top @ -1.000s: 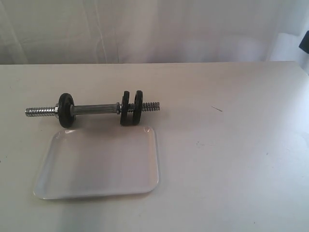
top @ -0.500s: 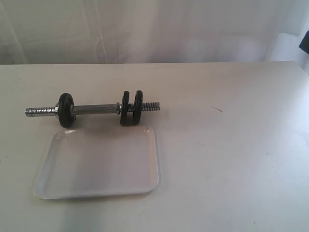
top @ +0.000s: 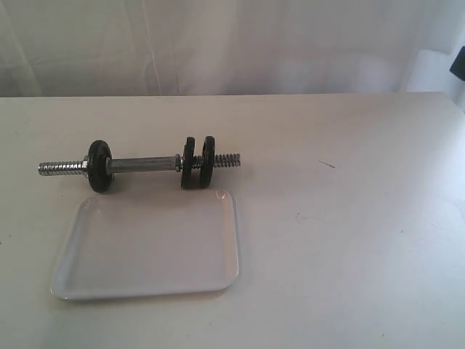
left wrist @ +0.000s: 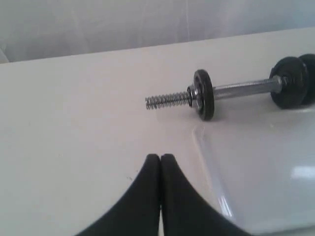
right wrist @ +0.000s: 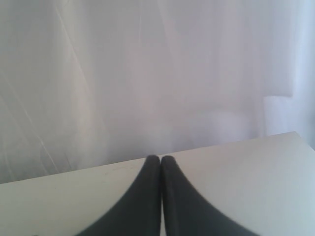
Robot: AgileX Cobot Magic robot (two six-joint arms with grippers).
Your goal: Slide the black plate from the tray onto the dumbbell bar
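Note:
The chrome dumbbell bar [top: 142,164] lies on the table just behind the tray [top: 149,247]. One black plate [top: 100,166] stands on its left part and two more [top: 200,162] stand side by side near its right threaded end. Nothing lies in the translucent white tray. In the left wrist view the bar [left wrist: 241,89] and one plate [left wrist: 203,94] lie ahead of my left gripper [left wrist: 160,158], which is shut on nothing beside the tray's rim [left wrist: 209,160]. My right gripper [right wrist: 160,159] is shut and empty, facing a white curtain. Neither gripper shows in the exterior view.
A white curtain [top: 232,43] hangs behind the table's far edge. A dark object [top: 458,64] sits at the right border of the exterior view. A small dark mark [top: 327,164] lies on the tabletop right of the bar.

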